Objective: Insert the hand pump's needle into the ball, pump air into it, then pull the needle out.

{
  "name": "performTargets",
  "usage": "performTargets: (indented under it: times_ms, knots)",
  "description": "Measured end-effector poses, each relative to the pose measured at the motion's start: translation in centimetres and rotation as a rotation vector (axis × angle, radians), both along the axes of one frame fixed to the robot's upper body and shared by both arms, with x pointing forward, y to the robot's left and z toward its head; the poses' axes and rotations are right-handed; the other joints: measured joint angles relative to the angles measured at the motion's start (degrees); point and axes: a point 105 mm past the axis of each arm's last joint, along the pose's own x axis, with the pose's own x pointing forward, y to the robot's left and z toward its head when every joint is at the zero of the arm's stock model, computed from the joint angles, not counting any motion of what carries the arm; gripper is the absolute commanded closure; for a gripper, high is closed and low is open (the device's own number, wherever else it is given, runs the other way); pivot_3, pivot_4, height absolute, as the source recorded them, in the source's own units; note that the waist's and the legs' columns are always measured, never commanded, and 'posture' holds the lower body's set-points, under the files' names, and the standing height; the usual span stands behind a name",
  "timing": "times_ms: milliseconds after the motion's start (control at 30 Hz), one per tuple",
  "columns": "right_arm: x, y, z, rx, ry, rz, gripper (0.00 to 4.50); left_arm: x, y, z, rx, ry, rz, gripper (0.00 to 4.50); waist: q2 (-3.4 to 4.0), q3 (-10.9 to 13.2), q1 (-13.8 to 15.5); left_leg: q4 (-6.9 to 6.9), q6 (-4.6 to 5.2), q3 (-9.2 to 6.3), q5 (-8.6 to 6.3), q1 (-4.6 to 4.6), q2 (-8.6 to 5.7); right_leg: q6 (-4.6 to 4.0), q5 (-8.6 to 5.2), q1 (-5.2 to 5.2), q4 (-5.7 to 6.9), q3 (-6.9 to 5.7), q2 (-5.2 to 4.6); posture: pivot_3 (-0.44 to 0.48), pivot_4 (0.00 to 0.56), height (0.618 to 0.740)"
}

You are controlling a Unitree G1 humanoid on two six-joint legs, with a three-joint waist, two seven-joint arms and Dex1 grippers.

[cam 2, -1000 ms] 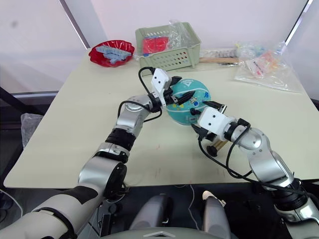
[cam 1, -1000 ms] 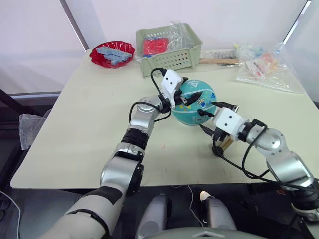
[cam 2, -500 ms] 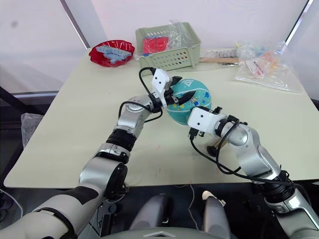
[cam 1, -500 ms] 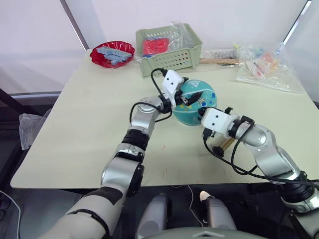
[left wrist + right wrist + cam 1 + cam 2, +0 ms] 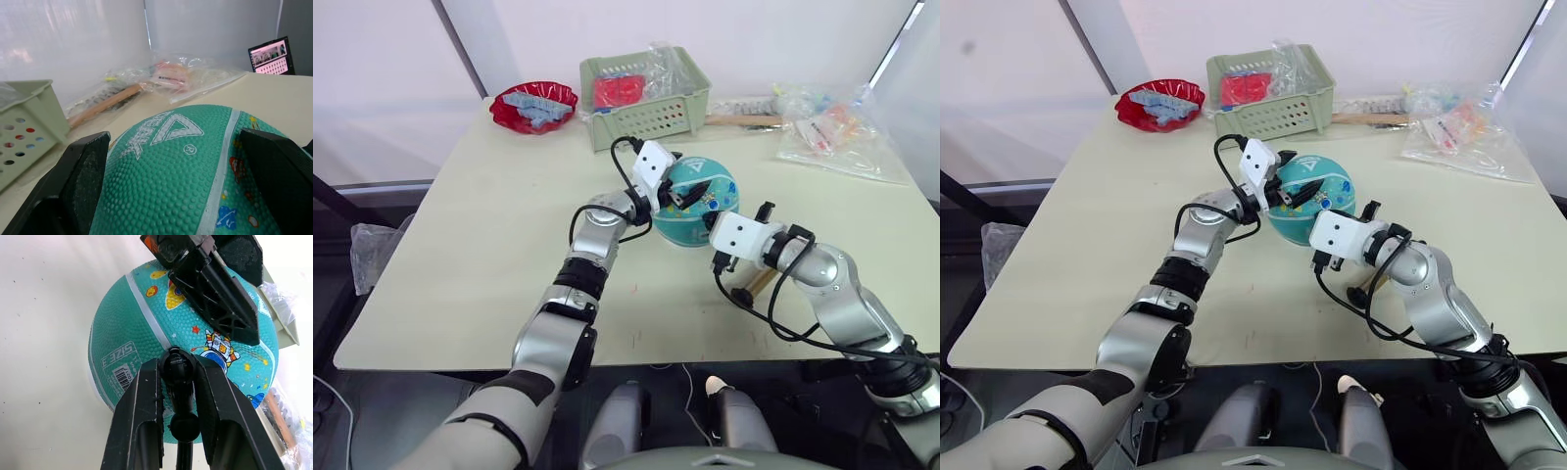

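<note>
The teal ball (image 5: 702,203) rests on the table's middle, its white triangle logo (image 5: 164,131) facing up. My left gripper (image 5: 173,147) is open and straddles the ball from the left, one black finger (image 5: 83,169) on each side. My right gripper (image 5: 178,367) is shut on the small black fitting (image 5: 179,369) at the hose's end, right against the ball's near side by the label patch (image 5: 117,364). The needle itself is hidden. The brass hand pump (image 5: 754,284) lies on the table under my right forearm.
At the table's far side stand a green basket (image 5: 646,93) with bagged items and a red bowl (image 5: 533,106). Plastic bags (image 5: 832,132) and a wooden-handled tool (image 5: 744,119) lie at the far right. A small screen (image 5: 269,54) sits beyond them.
My right gripper swung left toward the ball and closed on the black fitting. The left gripper and ball have stayed where they were.
</note>
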Motion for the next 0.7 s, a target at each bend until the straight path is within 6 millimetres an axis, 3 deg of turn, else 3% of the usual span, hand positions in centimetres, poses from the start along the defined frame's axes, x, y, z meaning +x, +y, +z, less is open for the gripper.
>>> performTargets:
  times_ms: [367,700]
  knots:
    - [-1.0,-1.5,0.1,0.026,0.055,-0.084,4.16,-0.1,-2.0,-0.1,0.016,-0.021,-0.015,0.0,-0.01,-0.01,1.32,0.01,0.02,-0.22,0.01,-0.05,-0.21,0.04,-0.04,0.13,-0.06,-0.24,-0.23,0.0,0.15,0.737]
    - [-1.6,-2.4,0.1,0.031,0.083,-0.106,4.16,-0.3,-2.6,-0.3,0.022,-0.036,-0.032,0.0,-0.01,-0.01,1.75,0.01,0.02,-0.35,0.0,-0.12,-0.26,0.1,-0.09,0.27,-0.22,-0.64,-0.31,0.0,0.15,0.737]
